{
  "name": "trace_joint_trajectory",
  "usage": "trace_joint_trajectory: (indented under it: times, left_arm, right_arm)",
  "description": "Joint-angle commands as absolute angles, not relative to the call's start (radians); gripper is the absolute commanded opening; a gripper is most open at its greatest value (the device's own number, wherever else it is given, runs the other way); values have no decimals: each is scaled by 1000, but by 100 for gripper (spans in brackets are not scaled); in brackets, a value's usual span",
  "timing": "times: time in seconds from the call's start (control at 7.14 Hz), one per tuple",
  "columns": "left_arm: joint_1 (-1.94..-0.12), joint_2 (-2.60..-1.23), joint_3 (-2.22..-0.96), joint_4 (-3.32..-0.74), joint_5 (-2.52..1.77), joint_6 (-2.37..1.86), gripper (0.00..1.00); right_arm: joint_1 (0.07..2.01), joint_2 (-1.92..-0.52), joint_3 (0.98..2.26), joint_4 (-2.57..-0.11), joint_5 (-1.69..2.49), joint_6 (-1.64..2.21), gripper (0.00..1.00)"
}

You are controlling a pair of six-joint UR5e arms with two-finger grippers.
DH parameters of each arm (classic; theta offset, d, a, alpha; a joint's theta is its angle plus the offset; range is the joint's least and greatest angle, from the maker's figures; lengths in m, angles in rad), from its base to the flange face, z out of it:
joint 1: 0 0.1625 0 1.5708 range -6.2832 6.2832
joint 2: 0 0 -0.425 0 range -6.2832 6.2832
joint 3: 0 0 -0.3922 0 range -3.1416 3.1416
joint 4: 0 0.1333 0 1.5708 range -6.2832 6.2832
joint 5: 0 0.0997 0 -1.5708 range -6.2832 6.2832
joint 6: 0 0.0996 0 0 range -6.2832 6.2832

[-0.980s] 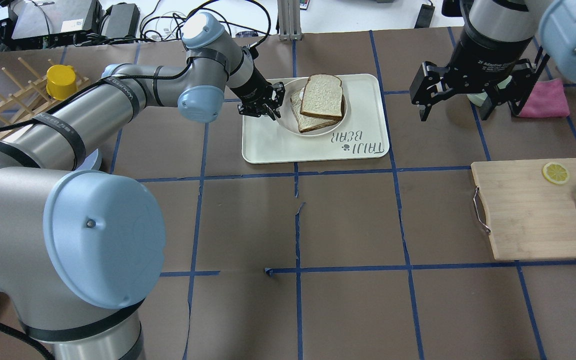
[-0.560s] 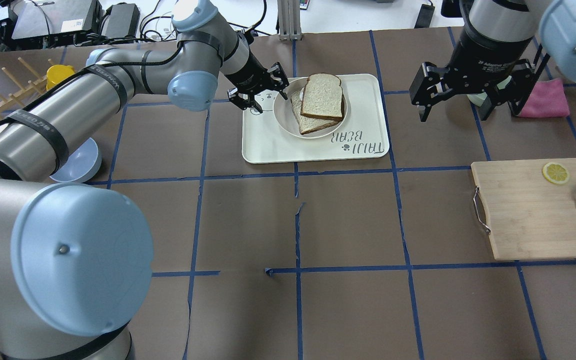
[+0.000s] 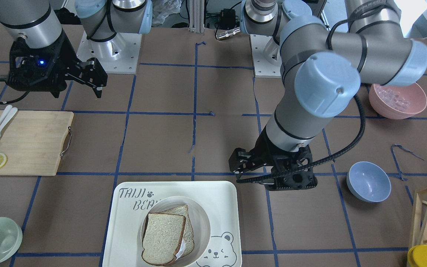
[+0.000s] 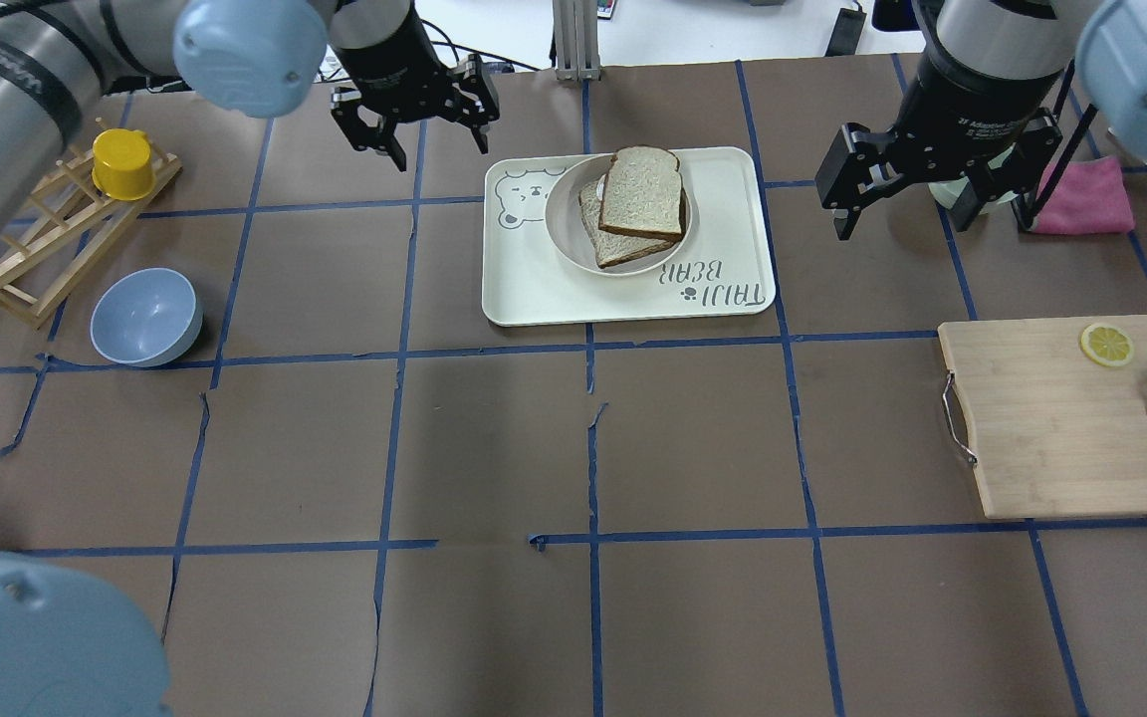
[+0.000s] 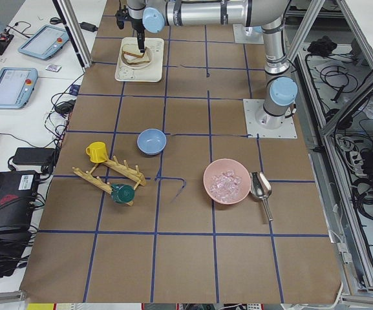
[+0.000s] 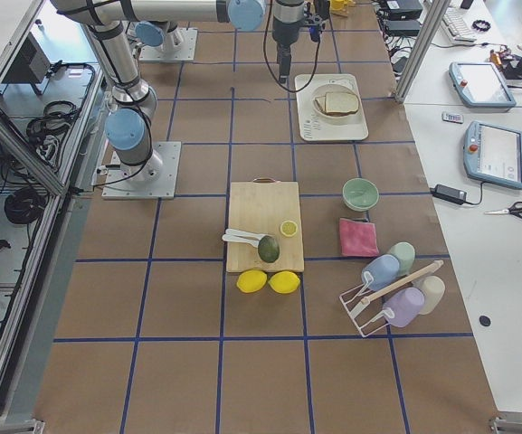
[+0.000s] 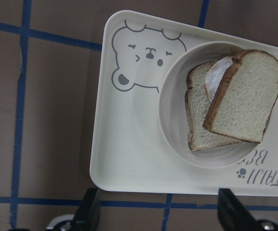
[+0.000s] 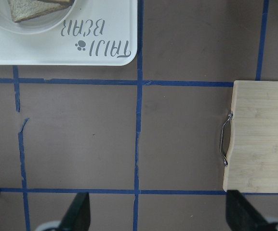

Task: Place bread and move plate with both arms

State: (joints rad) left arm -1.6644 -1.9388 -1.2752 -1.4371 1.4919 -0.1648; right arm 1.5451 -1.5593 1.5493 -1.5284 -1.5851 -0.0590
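The plate (image 4: 562,214) sits on the cream bear tray (image 4: 534,289) at the table's far middle. Two slices lie on it. The bread (image 4: 643,191), with a dark brown crust, leans on top of a thinner slice (image 4: 605,242). The left wrist view looks straight down on the bread (image 7: 244,98), the plate (image 7: 170,125) and the tray (image 7: 129,149). My left gripper (image 4: 439,149) is open and empty, raised left of the tray. My right gripper (image 4: 932,214) is open and empty, raised right of the tray. The front view shows the bread (image 3: 163,237) and plate (image 3: 203,222).
A wooden cutting board (image 4: 1041,428) with a lemon slice (image 4: 1106,345), an avocado and white cutlery lies at the right. A blue bowl (image 4: 145,317) and a wooden rack with a yellow cup (image 4: 121,163) stand at the left. A pink cloth (image 4: 1091,196) lies far right.
My left gripper has pulled away from the plate's left rim, opened and moved up and to the left, off the tray. The plate, bread and right gripper have stayed put.
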Motion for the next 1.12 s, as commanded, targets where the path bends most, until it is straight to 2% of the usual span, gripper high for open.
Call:
trace_joint_trajectory:
  times: [0.0,0.28,0.42,0.7,0.98]
  left_arm:
    - [-1629,-1779,-1291,-1535,1581,-7,92]
    - [-1621,-1651,-1386,-1566,1580,12,93]
    - [-1609,-1628,-1431,-1554,1578,21,96]
    - [-1612,-1592,-1495,-1525,1577,23,97]
    - [-1608,-1589,-1506,-1486,1575,23,100]
  right_arm:
    - [1543,-1559,1551,-1531,-1586,-55,100]
    - [1546,-1559,1551,-1531,-1588,-52,100]
    - [1546,-1559,1551,-1529,-1588,-51,100]
    - [1546,-1559,1551,-1529,-1588,-48,100]
    - [1546,-1559,1551,-1529,-1588,-48,100]
